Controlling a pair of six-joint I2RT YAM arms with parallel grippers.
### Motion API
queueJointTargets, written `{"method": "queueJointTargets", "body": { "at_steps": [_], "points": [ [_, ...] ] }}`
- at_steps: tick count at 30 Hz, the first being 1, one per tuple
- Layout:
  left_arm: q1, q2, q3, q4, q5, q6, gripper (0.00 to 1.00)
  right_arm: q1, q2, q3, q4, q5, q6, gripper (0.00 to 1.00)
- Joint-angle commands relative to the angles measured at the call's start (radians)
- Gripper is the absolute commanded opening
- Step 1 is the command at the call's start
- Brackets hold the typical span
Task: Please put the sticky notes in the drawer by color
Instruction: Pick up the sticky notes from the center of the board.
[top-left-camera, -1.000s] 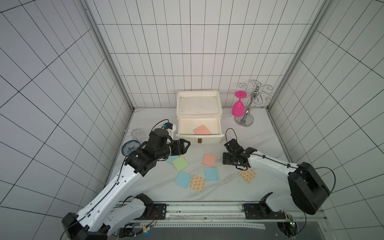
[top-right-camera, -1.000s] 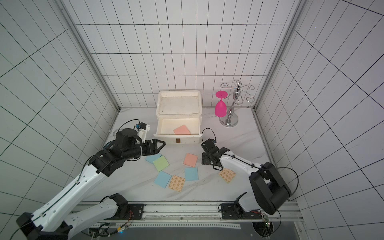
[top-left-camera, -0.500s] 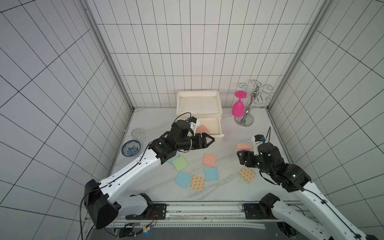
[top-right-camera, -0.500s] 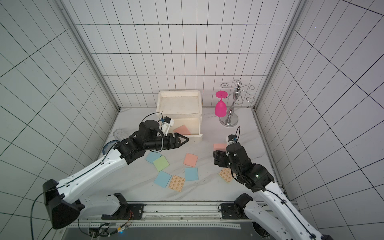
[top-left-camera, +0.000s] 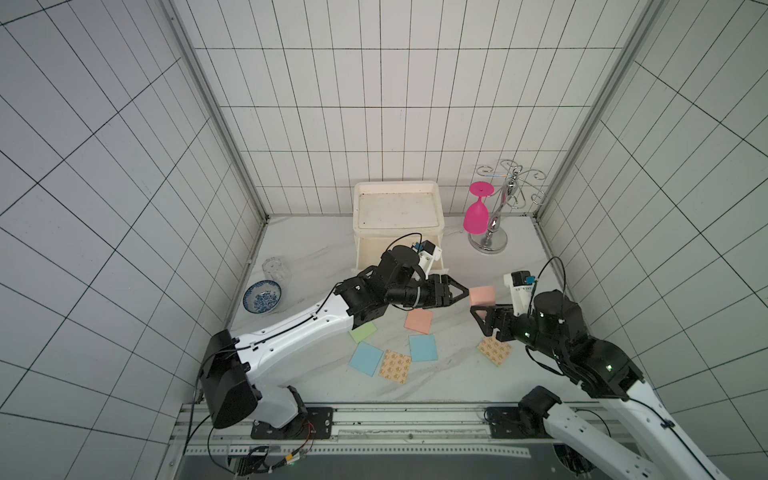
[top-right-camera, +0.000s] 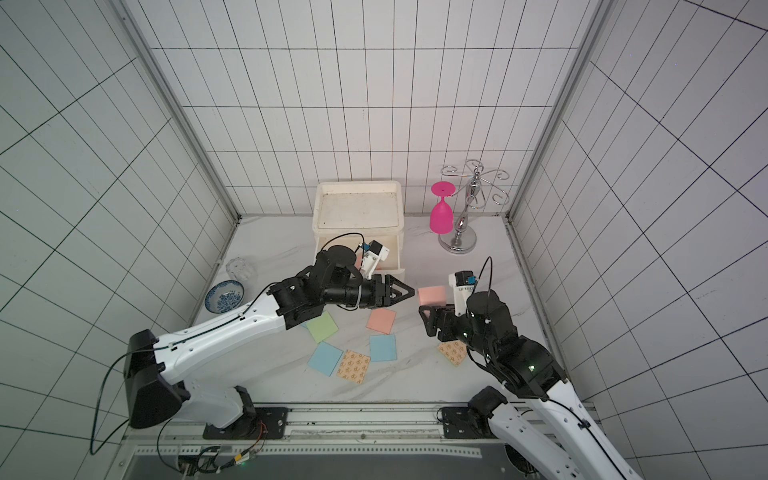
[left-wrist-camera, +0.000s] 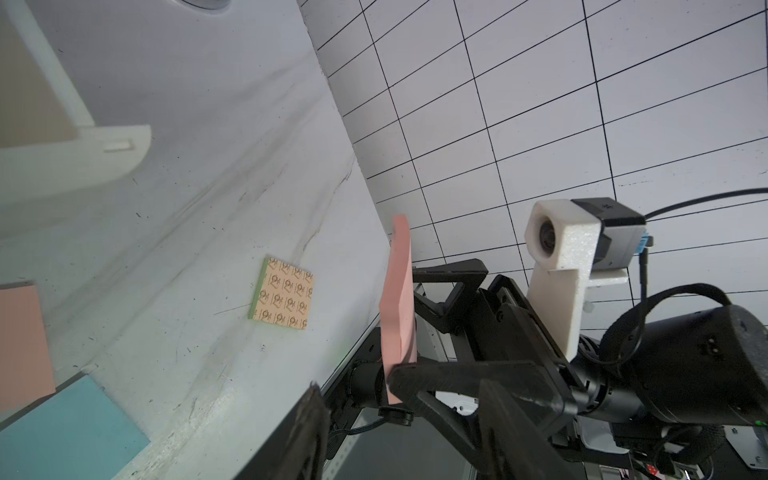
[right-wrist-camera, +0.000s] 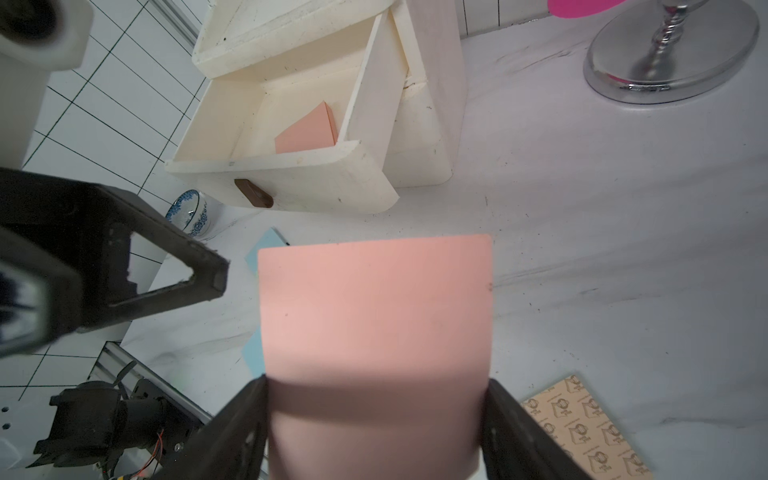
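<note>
My right gripper is shut on a salmon-pink sticky note, holding it by two opposite edges above the table. My left gripper reaches in from the left, open, its fingertips right at the pad's near edge. The off-white drawer stands at the back, and its pulled-out top drawer holds another pink pad. On the table lie a pink pad, a green one, three blue ones and two tan printed ones.
A pink goblet and a chrome rack stand right of the drawer. A blue-patterned bowl and a clear glass sit by the left wall. The left arm reaches across the drawer's front.
The right gripper has lifted the pink pad off the table and carried it up and to the right. The left arm has swung right to meet it, its jaws narrowing.
</note>
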Motion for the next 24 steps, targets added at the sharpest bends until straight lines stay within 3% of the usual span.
{"method": "queueJointTargets", "body": {
  "at_steps": [1,10,16,24],
  "points": [
    [-0.006,0.019,0.021,0.059,0.007,-0.02,0.58,-0.004,-0.007,0.044,0.052,-0.045,0.013,0.78],
    [-0.007,0.051,0.017,0.111,0.012,-0.058,0.46,-0.004,-0.008,0.049,0.073,-0.089,0.033,0.78],
    [-0.013,0.075,0.03,0.131,0.022,-0.076,0.44,-0.003,-0.008,0.044,0.096,-0.114,0.043,0.77],
    [-0.016,0.082,0.033,0.152,0.034,-0.078,0.02,-0.003,-0.011,0.038,0.098,-0.107,0.041,0.78]
  ]
}}
